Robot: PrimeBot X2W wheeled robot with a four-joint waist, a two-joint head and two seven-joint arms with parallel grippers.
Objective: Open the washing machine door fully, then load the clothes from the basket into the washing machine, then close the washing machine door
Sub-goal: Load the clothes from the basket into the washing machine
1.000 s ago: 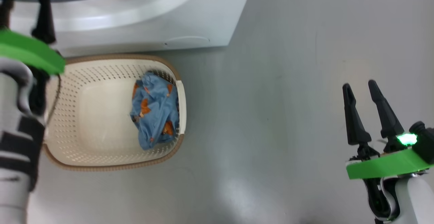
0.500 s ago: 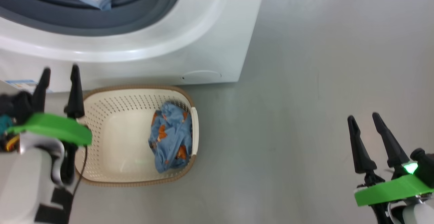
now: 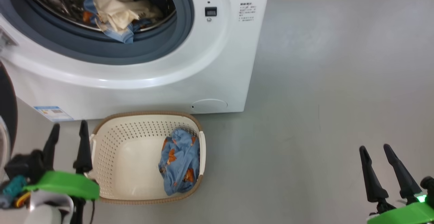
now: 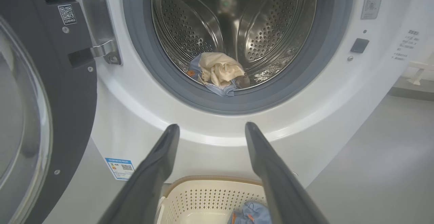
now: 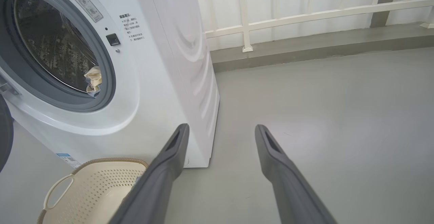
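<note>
- Left gripper (image 3: 69,125) spread, empty, by left rim of basket (image 3: 145,114)
- Right gripper (image 3: 374,147) spread, empty, above floor (image 3: 322,81)
- Blue clothes (image 3: 179,164) lie against its right wall

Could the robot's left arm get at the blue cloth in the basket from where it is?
Probably yes. The left gripper hangs beside the left rim of the basket, jaws open and empty. The blue cloth lies against the right wall, the top is open, and nothing stands between them.
</note>
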